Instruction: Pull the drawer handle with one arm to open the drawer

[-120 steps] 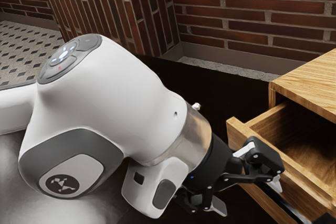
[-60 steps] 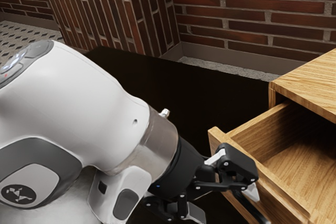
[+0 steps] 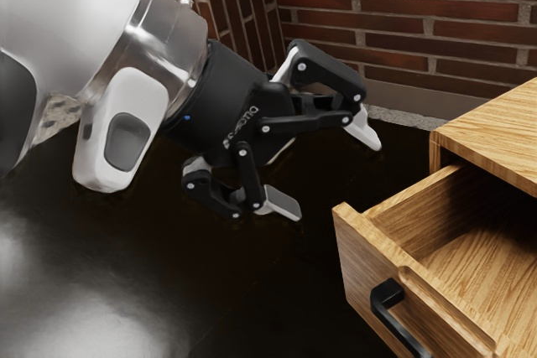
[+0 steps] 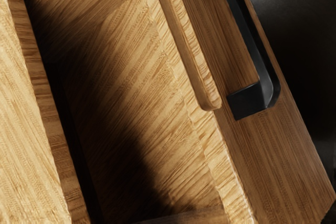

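The gripper [image 3: 323, 169] hangs in the air above the dark table [image 3: 126, 274], at the exterior view's left of the drawer [image 3: 359, 253] and higher than its front panel; its two fingers stand wide apart and hold nothing; neither finger touches the drawer or the handle [image 3: 388, 299]; the drawer stands pulled out of the wooden cabinet [image 3: 495, 136] at the exterior view's right, with its interior exposed from above; the black bar handle is mounted on the near face of the front panel, well apart from the gripper; a brick wall [image 3: 419, 14] closes the far side of the scene; in the wrist view the drawer floor [image 4: 121, 103] lies below the hand, bounded by the front panel's top edge, with the handle on the panel's outer face beside the dark table surface
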Available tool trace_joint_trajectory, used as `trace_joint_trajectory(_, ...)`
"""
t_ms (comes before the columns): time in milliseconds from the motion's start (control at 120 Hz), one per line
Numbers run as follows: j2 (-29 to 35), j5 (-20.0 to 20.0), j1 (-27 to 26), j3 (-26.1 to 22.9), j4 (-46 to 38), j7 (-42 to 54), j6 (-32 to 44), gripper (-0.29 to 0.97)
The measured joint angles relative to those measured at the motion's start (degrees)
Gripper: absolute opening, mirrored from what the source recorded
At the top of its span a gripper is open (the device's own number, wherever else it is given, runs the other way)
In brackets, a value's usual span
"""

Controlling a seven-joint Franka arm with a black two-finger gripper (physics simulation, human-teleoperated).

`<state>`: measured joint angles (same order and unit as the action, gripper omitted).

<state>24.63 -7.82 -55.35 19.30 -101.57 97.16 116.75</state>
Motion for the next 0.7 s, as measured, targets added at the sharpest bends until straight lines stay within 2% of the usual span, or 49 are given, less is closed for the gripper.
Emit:
trace_joint_trajectory(100,-2.0,-0.1,0.4,5.9,4.8,-0.8,-5.1,0.68)
trace_joint_trajectory(158,-4.3,-0.3,4.4,7.9,7.0,-1.5,-8.0,0.68)
trace_joint_trajectory(308,-12.7,-0.5,15.8,8.8,13.4,-5.1,-15.2,0.68)
trace_joint_trajectory(442,-16.8,-0.7,22.1,8.9,17.3,-11.9,-22.7,0.68)
trace_joint_trajectory(517,-16.8,-0.4,28.5,7.5,17.6,-15.8,-26.2,0.68)
trace_joint_trajectory(600,-16.7,-0.3,39.2,0.0,17.7,-19.7,-29.3,0.68)
trace_joint_trajectory(700,-16.7,-0.5,42.1,-2.8,17.7,-23.7,-31.7,0.68)
